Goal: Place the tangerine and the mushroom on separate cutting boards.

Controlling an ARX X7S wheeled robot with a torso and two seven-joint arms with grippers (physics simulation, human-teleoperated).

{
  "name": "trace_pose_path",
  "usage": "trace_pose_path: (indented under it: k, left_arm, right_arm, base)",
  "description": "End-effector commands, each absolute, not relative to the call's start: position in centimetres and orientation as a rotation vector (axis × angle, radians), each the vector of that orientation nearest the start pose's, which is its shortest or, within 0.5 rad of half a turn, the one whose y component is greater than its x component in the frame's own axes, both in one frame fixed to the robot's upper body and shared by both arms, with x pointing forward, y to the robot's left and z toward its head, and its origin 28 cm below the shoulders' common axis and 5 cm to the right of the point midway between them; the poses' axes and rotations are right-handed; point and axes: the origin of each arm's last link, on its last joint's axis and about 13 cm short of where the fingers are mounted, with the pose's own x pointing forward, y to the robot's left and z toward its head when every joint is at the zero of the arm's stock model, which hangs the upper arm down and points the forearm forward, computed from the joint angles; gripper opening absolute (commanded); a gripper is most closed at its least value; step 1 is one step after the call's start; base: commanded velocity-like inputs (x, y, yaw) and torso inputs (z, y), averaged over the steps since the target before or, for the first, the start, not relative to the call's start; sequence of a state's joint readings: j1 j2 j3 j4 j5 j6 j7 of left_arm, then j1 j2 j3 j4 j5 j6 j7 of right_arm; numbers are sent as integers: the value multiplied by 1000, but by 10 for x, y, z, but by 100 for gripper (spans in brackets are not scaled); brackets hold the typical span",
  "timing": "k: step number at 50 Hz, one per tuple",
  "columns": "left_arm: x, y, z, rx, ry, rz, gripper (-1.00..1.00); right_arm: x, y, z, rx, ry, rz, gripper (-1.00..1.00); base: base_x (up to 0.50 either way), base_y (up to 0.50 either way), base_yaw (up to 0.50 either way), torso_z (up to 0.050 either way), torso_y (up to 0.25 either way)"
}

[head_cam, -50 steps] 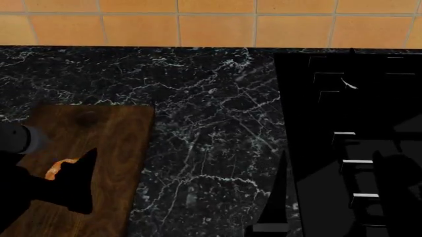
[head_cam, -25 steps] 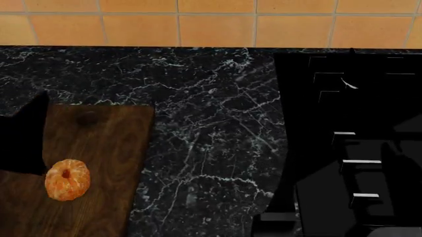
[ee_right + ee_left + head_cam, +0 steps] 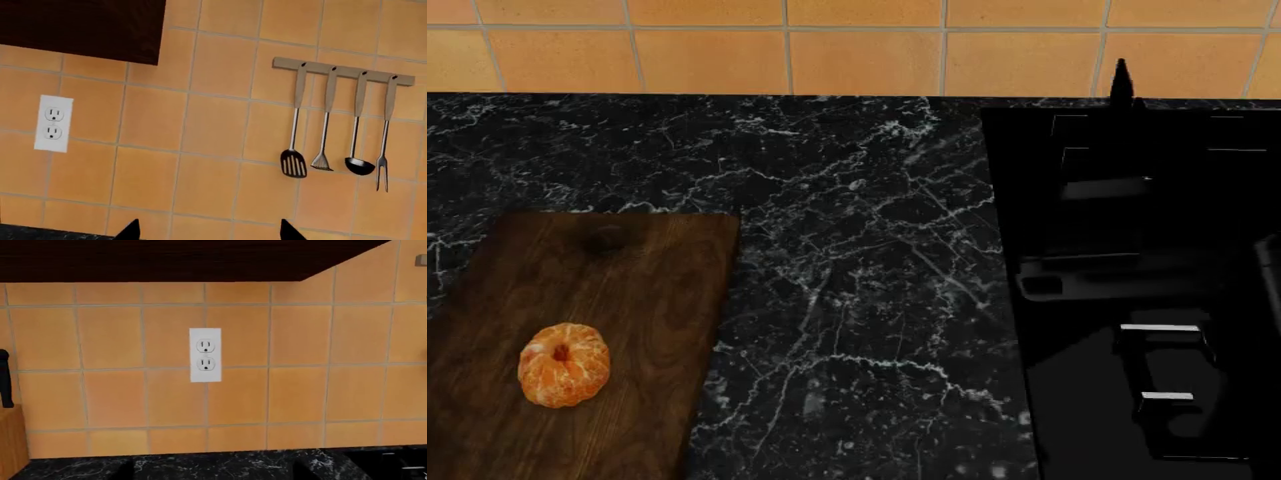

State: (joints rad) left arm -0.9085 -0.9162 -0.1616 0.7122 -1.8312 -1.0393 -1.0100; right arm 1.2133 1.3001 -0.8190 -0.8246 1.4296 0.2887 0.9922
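The tangerine [image 3: 563, 364] lies on the dark walnut cutting board [image 3: 641, 290] at the front left of the head view, with nothing touching it. The mushroom and the light cutting board are out of view. My left gripper [image 3: 212, 472] does not show in the head view; its wrist view faces the tiled wall, and its dark fingertips stand wide apart at the frame edge, holding nothing. My right gripper [image 3: 208, 231] is open and empty, its two black fingertips [image 3: 130, 230] spread against the wall tiles. One black tip [image 3: 1120, 80] of it shows above the stove in the head view.
A black stove [image 3: 1148, 300] fills the right of the black marble counter [image 3: 854, 250]. On the tiled wall are a white outlet [image 3: 205, 355] and a utensil rack [image 3: 343, 70] with several hanging tools. A wooden knife block [image 3: 10, 440] stands beside the wall.
My left gripper has let go of the tangerine and drawn back out of the head view. The tangerine stays on the dark board. My right arm has risen over the stove.
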Motion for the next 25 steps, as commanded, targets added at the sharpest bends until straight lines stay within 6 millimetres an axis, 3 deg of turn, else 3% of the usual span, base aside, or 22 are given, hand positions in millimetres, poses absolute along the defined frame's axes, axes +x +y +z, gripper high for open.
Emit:
trace_pose_path:
  k: [1,5,25]
  left_arm:
    - [159,279,340,-10,-290,-57,100]
    - [164,279,354,9,-308,-54,100]
    - [163,277,371,34,-348,-49,100]
  right_arm:
    - [179,-162,336,-166,-398,-12,100]
    - [182,-162,343,-180,-413,-7,100]
    - [209,-167,395,-221,-461,-2,100]
  base:
    - [0,0,0,0,0]
    - [0,0,0,0,0]
    - [0,0,0,0,0]
